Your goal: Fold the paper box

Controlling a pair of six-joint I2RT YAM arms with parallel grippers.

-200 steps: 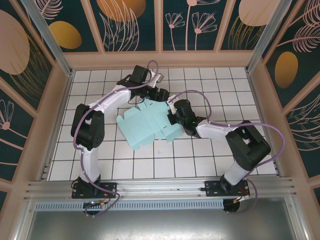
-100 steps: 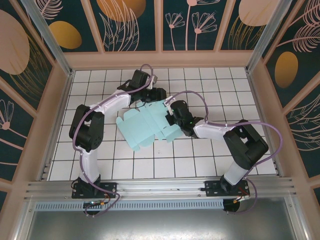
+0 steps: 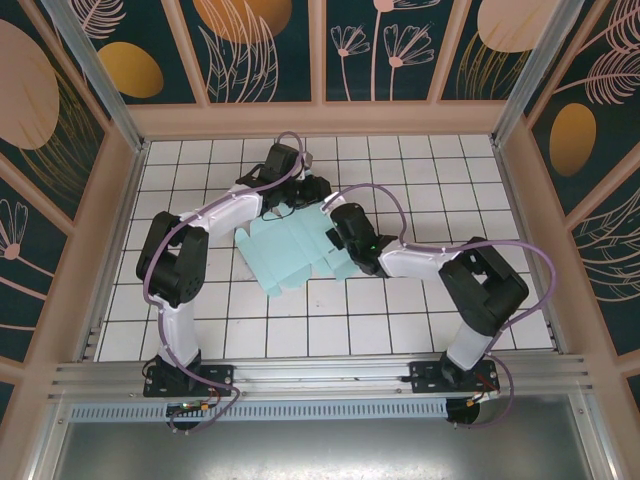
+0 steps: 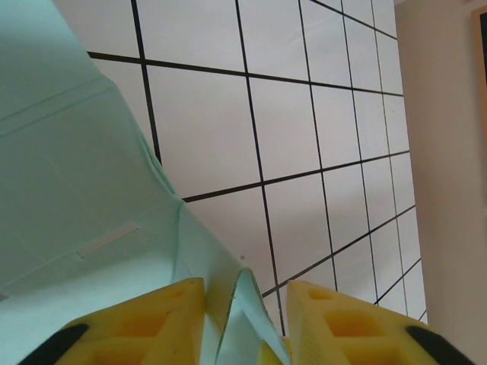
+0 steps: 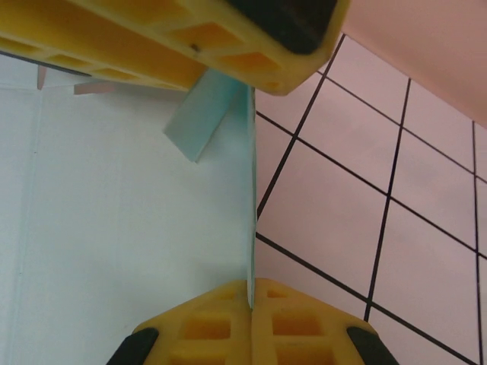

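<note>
Since a second ago both arms have crept toward the white tiled table's (image 3: 400,320) left side, and the left jaws have narrowed. Pale mint-blue creased card sheet, the paper box (image 3: 285,255), lies mid-table, mostly flat. Right gripper (image 5: 249,300) is clamped on its upturned right edge. Farther back, left gripper (image 4: 245,289) straddles a raised flap; pinched or not, you cannot tell. Expect light, floppy card that creases easily: take flaps close to the score lines.

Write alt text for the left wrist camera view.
Two yellow fingers of the left gripper straddle a raised flap of the pale mint paper box, with a gap on one side. The rest of the sheet spreads leftward over a white tiled table.
</note>
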